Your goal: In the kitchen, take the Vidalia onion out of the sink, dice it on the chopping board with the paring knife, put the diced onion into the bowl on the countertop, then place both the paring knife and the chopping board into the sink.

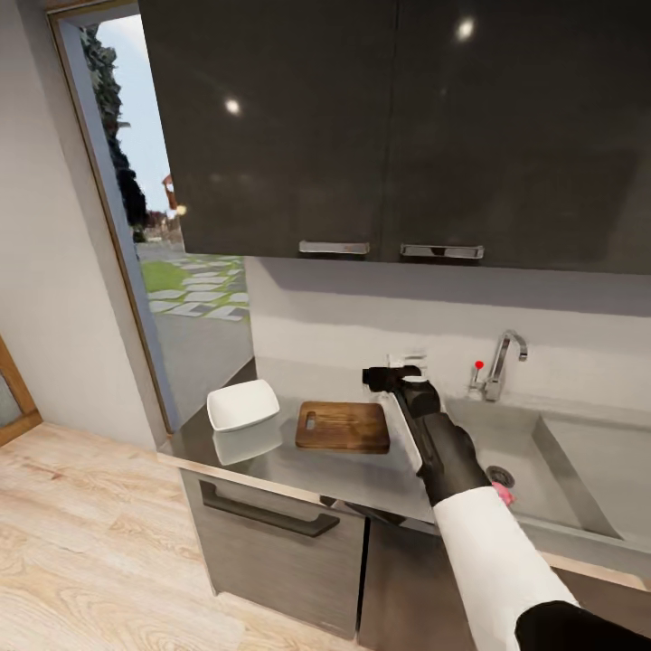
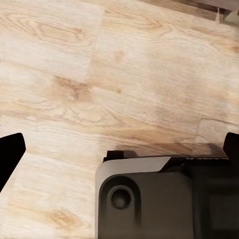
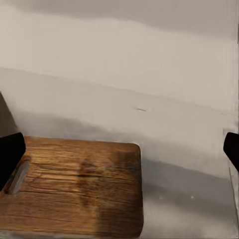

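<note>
The brown wooden chopping board lies on the glossy dark countertop, with the white square bowl to its left. My right gripper hangs open above the board's back right corner; the right wrist view shows the board just below the wide-apart fingers. The grey sink with its drain is to the right. A small pinkish thing lies by the drain, mostly hidden behind my forearm; I cannot tell if it is the onion. The paring knife is out of view. My left gripper is open over the wood floor.
A chrome tap with a red knob stands behind the sink. Dark wall cabinets hang overhead. Grey drawers with a dark bar handle sit under the counter. An open doorway is at the left.
</note>
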Robot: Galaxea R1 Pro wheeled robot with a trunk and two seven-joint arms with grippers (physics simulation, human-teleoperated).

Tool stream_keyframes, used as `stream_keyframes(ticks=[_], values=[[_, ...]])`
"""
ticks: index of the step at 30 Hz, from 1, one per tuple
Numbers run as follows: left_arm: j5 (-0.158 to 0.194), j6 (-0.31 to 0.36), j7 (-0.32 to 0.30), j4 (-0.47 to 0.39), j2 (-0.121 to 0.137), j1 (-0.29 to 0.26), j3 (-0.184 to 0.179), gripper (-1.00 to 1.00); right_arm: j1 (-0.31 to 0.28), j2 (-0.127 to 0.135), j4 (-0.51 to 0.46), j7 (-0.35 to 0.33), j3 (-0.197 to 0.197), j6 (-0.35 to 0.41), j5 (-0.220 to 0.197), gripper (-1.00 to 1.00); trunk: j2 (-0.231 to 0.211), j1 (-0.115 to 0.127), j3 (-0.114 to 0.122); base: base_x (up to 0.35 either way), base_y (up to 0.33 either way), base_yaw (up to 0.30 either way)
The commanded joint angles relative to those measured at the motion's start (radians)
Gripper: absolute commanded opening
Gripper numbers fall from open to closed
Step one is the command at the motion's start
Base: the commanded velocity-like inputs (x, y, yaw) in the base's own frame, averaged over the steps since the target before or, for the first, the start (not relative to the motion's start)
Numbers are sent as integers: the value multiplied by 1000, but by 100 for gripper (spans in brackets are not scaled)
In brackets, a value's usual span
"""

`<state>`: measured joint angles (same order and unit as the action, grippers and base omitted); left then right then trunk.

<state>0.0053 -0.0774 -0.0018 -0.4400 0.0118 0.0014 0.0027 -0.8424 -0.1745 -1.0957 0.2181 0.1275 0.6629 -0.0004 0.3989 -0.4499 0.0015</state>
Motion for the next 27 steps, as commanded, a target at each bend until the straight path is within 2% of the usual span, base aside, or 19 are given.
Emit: stream_keyframes(ticks=[1,2,4,9,12,16,19,23,25,26,27], values=[[1,-2,0,0,0,0,1,100,-56,0,62,10,1,8,-1,100,1,0,-1,0,0,0],[1,-2,0,0,1,0,1,100,-108,0,123,14,1,9,-1,100,1,0,-1,0,0,0],[1,-2,0,0,1,0,1,100,-156,0,180,16,1,10,-1,100,1,0,-1,0,0,0],[1,-2,0,0,2,0,2,100,-328,0,376,19,1,12,-4,100,1,0,-1,0,0,0],[0,-2,0,0,2,0,2,100,-379,0,435,14,1,17,-5,100,1,0,-1,0,0,0],[0,-2,0,0,2,0,3,100,-393,0,453,-16,3,21,-6,100,1,0,-1,0,0,0],[1,-2,0,0,2,0,3,100,-395,0,456,-91,9,28,-5,100,1,0,-1,0,0,0],[1,-2,0,0,3,0,3,100,-396,0,457,-349,53,38,11,100,1,0,-1,0,0,0],[1,-2,0,0,3,0,3,100,-396,0,457,-435,74,39,22,100,1,0,-1,0,0,0],[1,-2,0,0,3,0,3,100,-396,29,459,-554,103,39,33,100,1,0,-1,0,0,0],[1,-2,0,0,3,0,3,100,-396,43,460,-595,109,38,35,100,1,0,-1,0,0,0]])
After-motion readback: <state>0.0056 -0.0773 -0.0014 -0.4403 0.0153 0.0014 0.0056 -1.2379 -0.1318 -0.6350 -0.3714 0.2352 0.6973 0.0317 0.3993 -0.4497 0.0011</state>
